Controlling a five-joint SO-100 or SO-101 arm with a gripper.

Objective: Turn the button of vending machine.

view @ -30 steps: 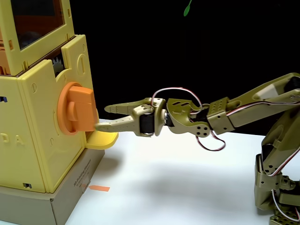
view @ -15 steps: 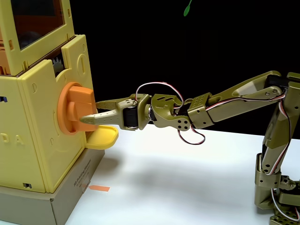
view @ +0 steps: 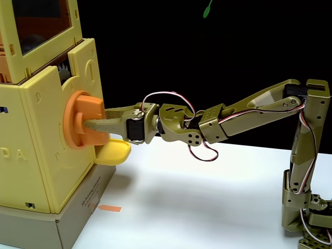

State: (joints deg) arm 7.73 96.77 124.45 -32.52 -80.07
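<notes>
Your gripper (view: 93, 122) reaches in from three o'clock, its two olive fingers (view: 106, 124) narrowed around the raised bar of the button (view: 78, 120) (one passes in front, one behind). That orange knob sits on the vending machine (view: 44, 150), which fills the nine o'clock side. Just below it, at six o'clock, juts the small yellow tray (view: 114, 154).
</notes>
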